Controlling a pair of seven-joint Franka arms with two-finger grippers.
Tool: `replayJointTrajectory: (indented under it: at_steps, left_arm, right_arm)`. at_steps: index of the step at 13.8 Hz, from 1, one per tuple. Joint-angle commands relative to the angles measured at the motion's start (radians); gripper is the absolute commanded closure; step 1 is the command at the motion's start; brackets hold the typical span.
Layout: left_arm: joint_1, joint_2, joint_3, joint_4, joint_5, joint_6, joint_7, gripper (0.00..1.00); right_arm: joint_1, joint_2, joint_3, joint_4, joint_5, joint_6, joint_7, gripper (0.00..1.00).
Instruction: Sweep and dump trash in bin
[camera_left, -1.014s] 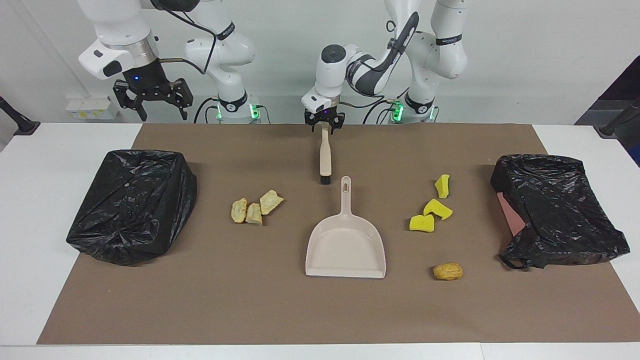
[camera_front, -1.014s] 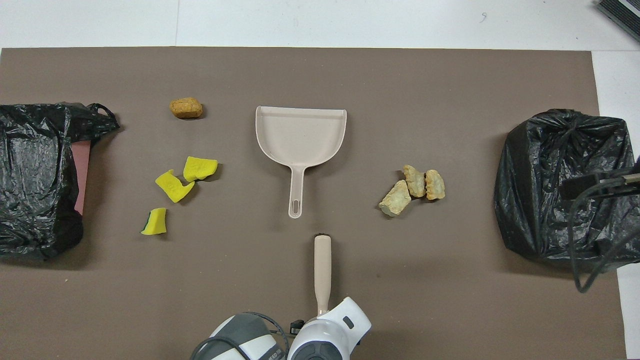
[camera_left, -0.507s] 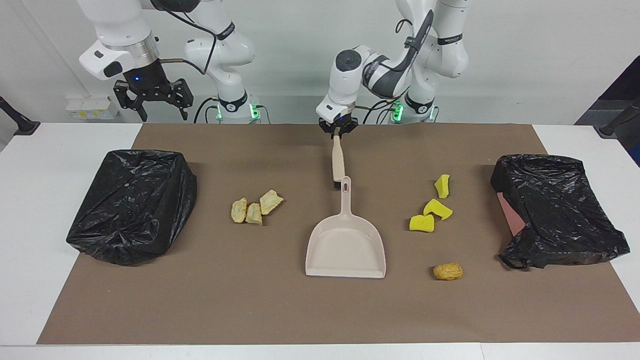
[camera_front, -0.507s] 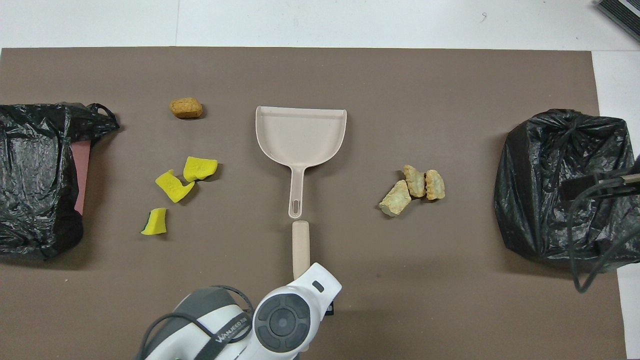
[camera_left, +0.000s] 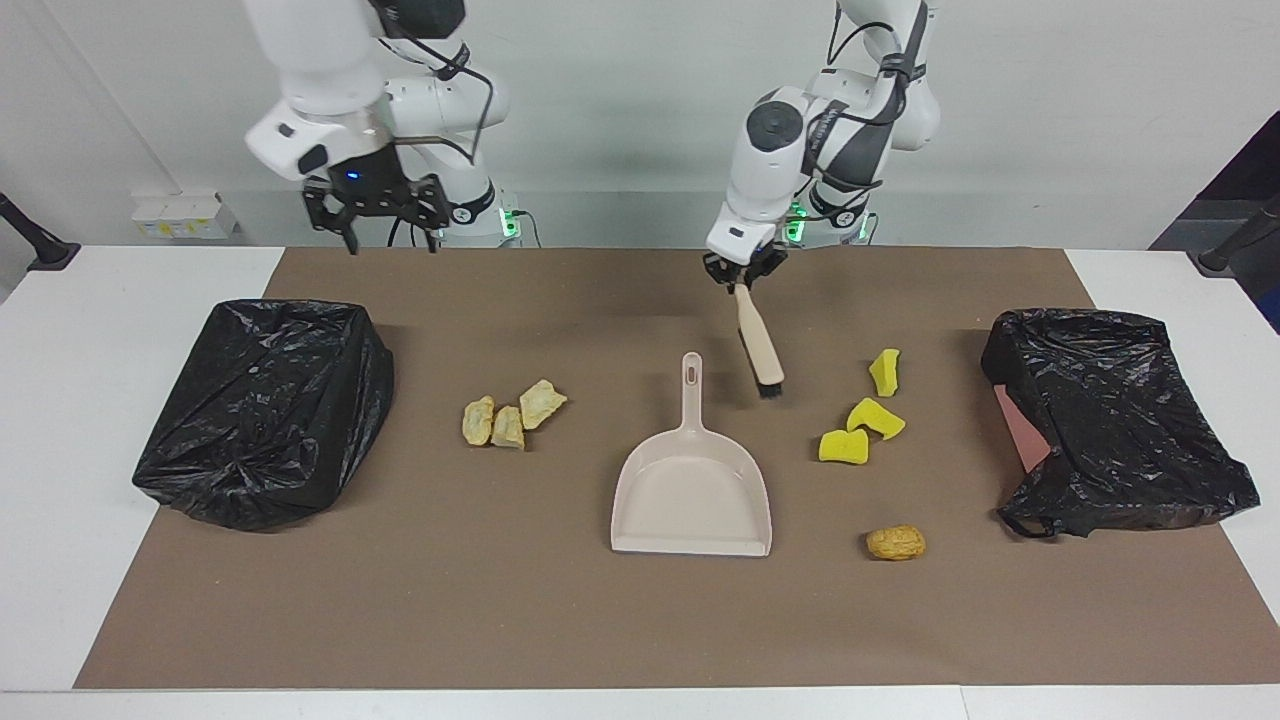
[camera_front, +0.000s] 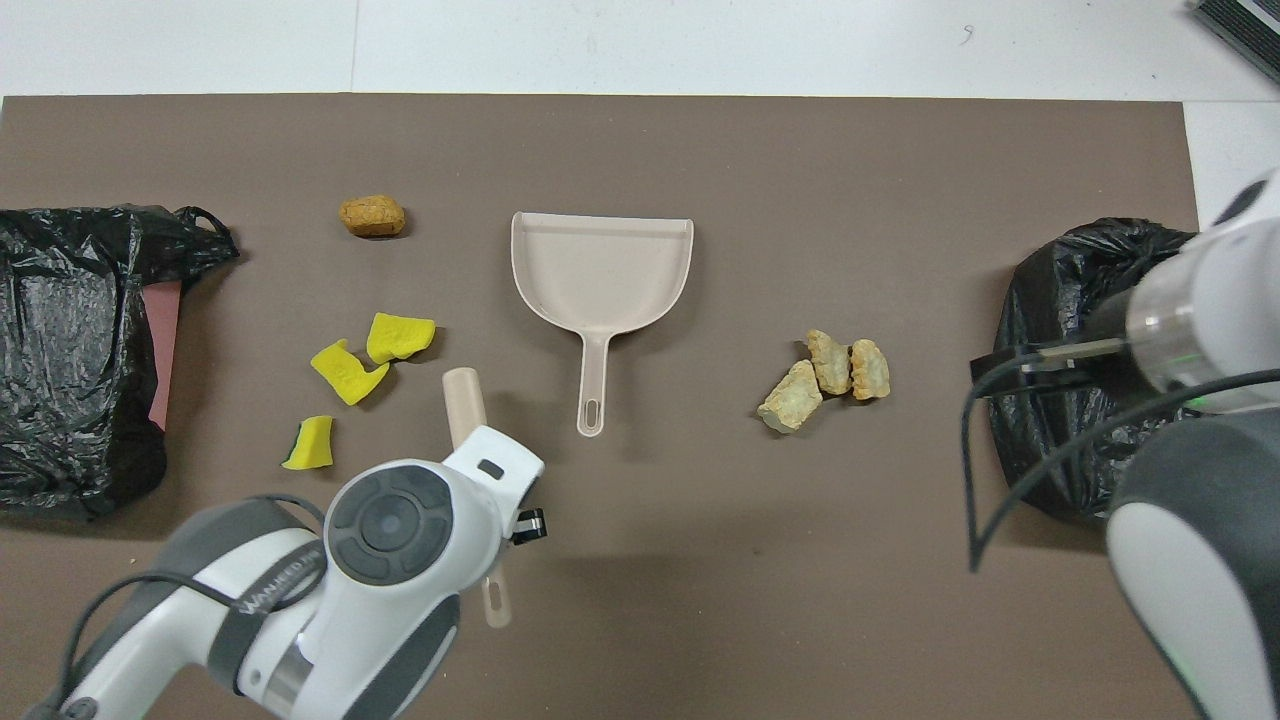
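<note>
My left gripper (camera_left: 742, 276) is shut on the handle of the beige brush (camera_left: 760, 345). The brush slants down, its black bristles (camera_left: 769, 389) low over the mat between the dustpan handle and the sponge bits. The overhead view shows only the two ends of the brush past my wrist. The beige dustpan (camera_left: 690, 490) (camera_front: 600, 270) lies flat mid-mat. The trash is three yellow sponge bits (camera_left: 875, 417) (camera_front: 345, 372), a golden-brown lump (camera_left: 895, 542) (camera_front: 372, 215) and three pale chunks (camera_left: 510, 415) (camera_front: 830, 378). My right gripper (camera_left: 390, 232) hangs open and empty high up by the bin at the right arm's end.
A black-bagged bin (camera_left: 260, 410) (camera_front: 1060, 330) stands at the right arm's end of the brown mat (camera_left: 600, 620). Another black-bagged bin (camera_left: 1115, 420) (camera_front: 75, 350), with a pink side showing, stands at the left arm's end.
My left gripper closed on the brush handle, then carried the brush from by the dustpan handle toward the sponge bits. My right arm has swung inward toward the table's middle.
</note>
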Motion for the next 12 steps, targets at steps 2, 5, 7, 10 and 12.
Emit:
replayJointTrajectory:
  at_steps: [2, 5, 7, 10, 12]
  left_arm:
    - [0.158, -0.002, -0.014, 0.065, 0.073, -0.064, 0.004, 1.00]
    - [0.264, 0.002, -0.014, 0.111, 0.109, -0.140, 0.000, 1.00]
    - [0.333, 0.005, -0.014, 0.110, 0.110, -0.130, 0.004, 1.00]
    - [0.410, 0.013, -0.012, 0.105, 0.112, -0.125, 0.103, 1.00]
    - [0.465, 0.004, -0.014, 0.084, 0.110, -0.121, 0.193, 1.00]
  right_arm:
    - [0.125, 0.104, 0.005, -0.008, 0.052, 0.121, 0.192, 0.00]
    - [0.243, 0.233, 0.005, -0.004, 0.086, 0.251, 0.277, 0.00]
    - [0.300, 0.304, 0.005, 0.005, 0.085, 0.322, 0.366, 0.00]
    - [0.367, 0.406, 0.018, 0.006, 0.102, 0.438, 0.516, 0.00]
    - [0.409, 0.459, 0.020, 0.005, 0.102, 0.522, 0.547, 0.00]
